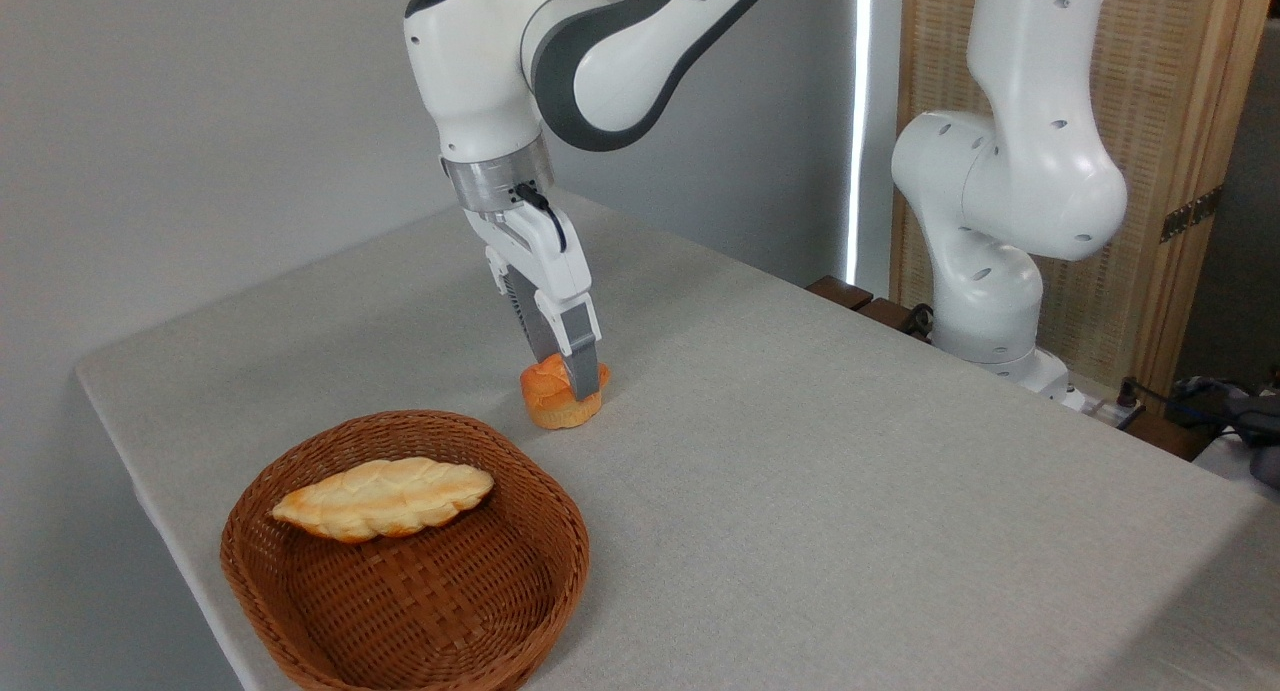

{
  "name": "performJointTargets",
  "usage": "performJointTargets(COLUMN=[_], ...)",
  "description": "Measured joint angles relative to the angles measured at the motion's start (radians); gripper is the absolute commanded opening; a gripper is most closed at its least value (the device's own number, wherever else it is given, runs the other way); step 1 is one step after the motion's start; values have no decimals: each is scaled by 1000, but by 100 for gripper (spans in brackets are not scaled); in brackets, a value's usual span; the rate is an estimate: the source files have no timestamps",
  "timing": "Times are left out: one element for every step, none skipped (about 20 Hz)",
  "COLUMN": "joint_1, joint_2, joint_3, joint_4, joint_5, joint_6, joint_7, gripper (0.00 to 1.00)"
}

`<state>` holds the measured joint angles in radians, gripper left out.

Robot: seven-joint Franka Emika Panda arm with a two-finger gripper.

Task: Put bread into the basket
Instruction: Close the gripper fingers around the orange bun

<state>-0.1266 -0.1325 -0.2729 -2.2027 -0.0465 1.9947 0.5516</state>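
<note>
The arm reaches down from above with its gripper (570,376) pointing almost straight down, and the jaws sit on either side of the bread (558,396), a small orange-golden bun. The near finger (581,361) lies against the bun's front; the other is mostly hidden behind it, but the jaws are open, not clamped on the bread. The bun rests on the grey tabletop (820,471), about midway between its left and right edges, just beyond the basket (300,611). That brown wicker basket stands near the tabletop's front left edge, close beside the bun but apart from it. Inside it, toward the back wall, lies a long pale braided loaf (385,498).
</note>
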Motion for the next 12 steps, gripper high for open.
performJointTargets(joint_1=[0, 0, 0, 0, 0, 0, 0, 0, 0, 0, 0, 0], joint_2=[0, 0, 0, 0, 0, -1, -1, -1, -1, -1, -1, -1], joint_3=[0, 0, -1, -3, -6, -7, -7, -7, -7, -7, -7, -7], joint_4=[-9, -22, -35, -46, -48, -48, -48, -48, -48, -48, -48, -48], joint_5=[0, 0, 0, 0, 0, 0, 0, 0, 0, 0, 0, 0], joint_6=[15, 39, 60, 77, 81, 83, 83, 83, 83, 83, 83, 83], joint_7=[0, 0, 0, 0, 0, 0, 0, 0, 0, 0, 0, 0], gripper=[100, 97, 75, 58, 48, 42, 42, 40, 40, 40, 39, 39])
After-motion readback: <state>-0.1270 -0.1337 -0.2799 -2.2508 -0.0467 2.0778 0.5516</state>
